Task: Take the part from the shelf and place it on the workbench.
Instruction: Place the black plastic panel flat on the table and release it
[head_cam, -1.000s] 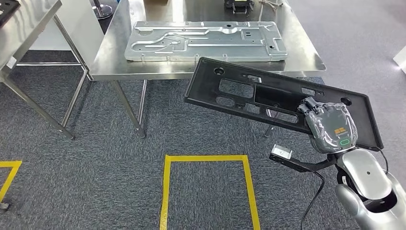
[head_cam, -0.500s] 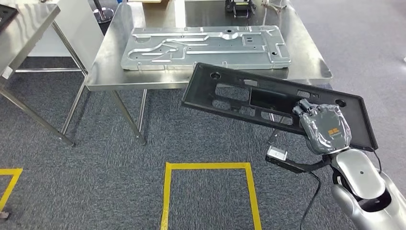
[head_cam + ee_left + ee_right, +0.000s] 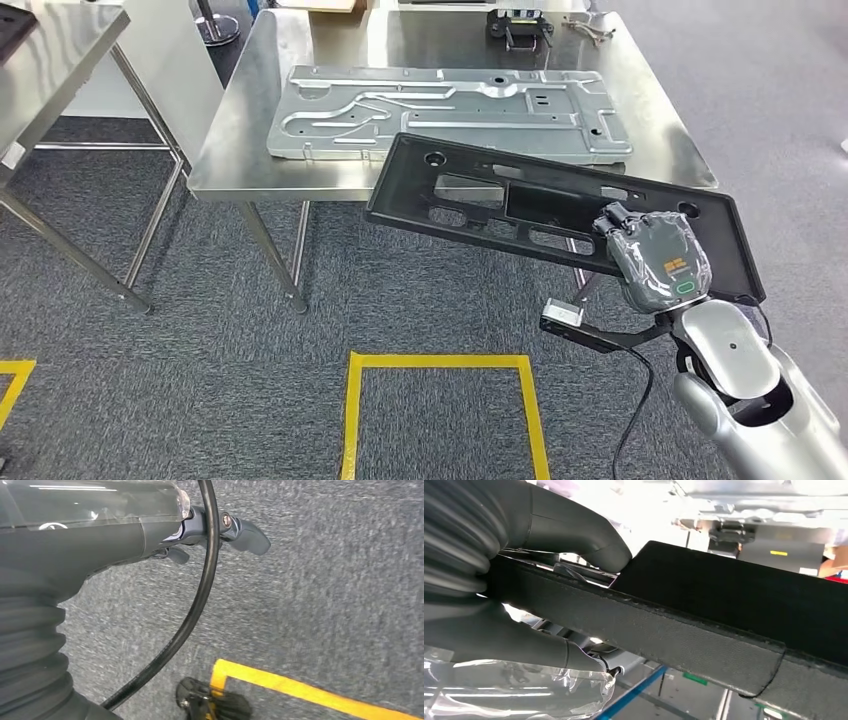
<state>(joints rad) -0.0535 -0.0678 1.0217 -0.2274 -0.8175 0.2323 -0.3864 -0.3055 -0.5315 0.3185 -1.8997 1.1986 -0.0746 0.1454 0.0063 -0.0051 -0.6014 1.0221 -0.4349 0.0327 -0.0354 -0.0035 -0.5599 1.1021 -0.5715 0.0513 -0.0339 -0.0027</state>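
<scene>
The part is a long black plastic panel [image 3: 520, 205] with several cut-outs. My right hand [image 3: 655, 260] grips it near its right end and holds it in the air, tilted. Its far left end hangs over the front edge of the steel workbench [image 3: 240, 140]. In the right wrist view the panel's dark edge [image 3: 724, 610] runs across the picture, with my thumb [image 3: 574, 530] on one side and fingers on the other. My left hand [image 3: 150, 525] hangs above the grey carpet and holds nothing.
A large stamped metal plate [image 3: 450, 105] covers much of the workbench. A small black device [image 3: 518, 25] and some tools [image 3: 590, 30] lie at its back. Another steel table [image 3: 50, 60] stands to the left. A yellow tape outline [image 3: 440, 400] marks the floor.
The whole view has shifted: the workbench now sits nearer and lower in the picture. The panel, still held by my right hand, now overlaps the bench's front edge.
</scene>
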